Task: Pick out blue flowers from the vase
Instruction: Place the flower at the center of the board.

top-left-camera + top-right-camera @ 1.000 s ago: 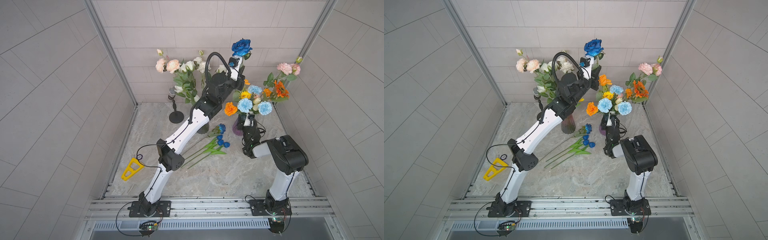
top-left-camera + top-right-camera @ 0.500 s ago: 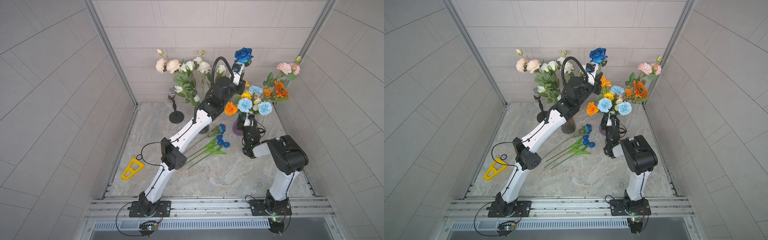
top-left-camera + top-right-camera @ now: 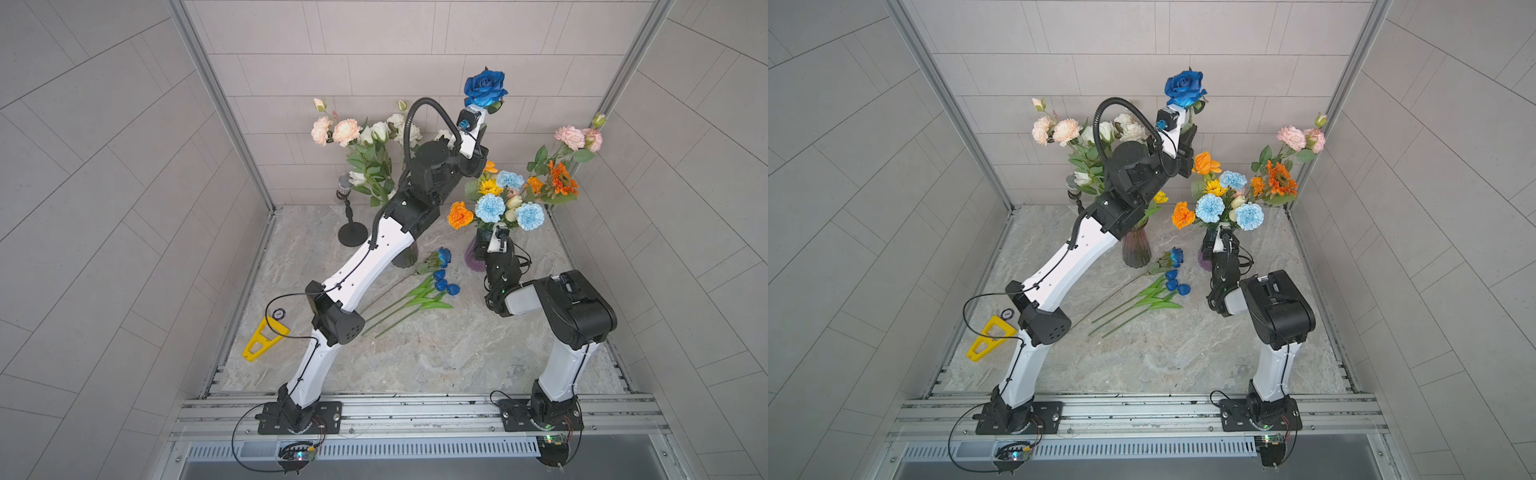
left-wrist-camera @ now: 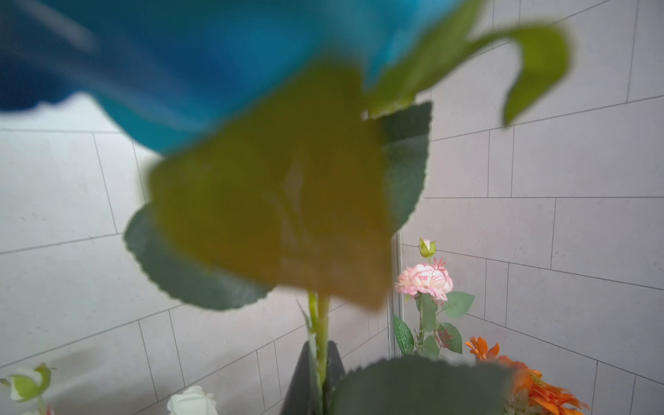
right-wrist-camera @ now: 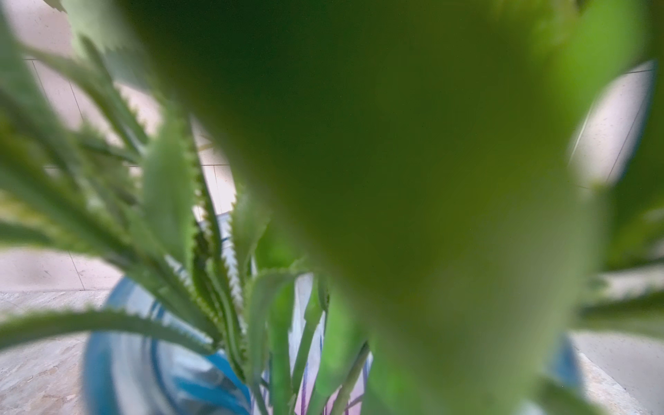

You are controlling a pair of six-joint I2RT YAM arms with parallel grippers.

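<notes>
Clamping rose (image 3: 484, 88) stem in closed left end effector (image 4: 318, 377), bloom just above; second rose (image 3: 444, 257) and tulips (image 3: 442, 284) on counter (image 3: 415, 353) below, three carnations (image 3: 490, 208) remaining in vase (image 3: 473, 258) by right end effector (image 3: 493, 243), grip untellable.

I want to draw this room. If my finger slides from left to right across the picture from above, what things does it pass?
yellow tool → microphone stand → dark blue tulips lying on the floor → pale blue carnations → big orange flower
</notes>
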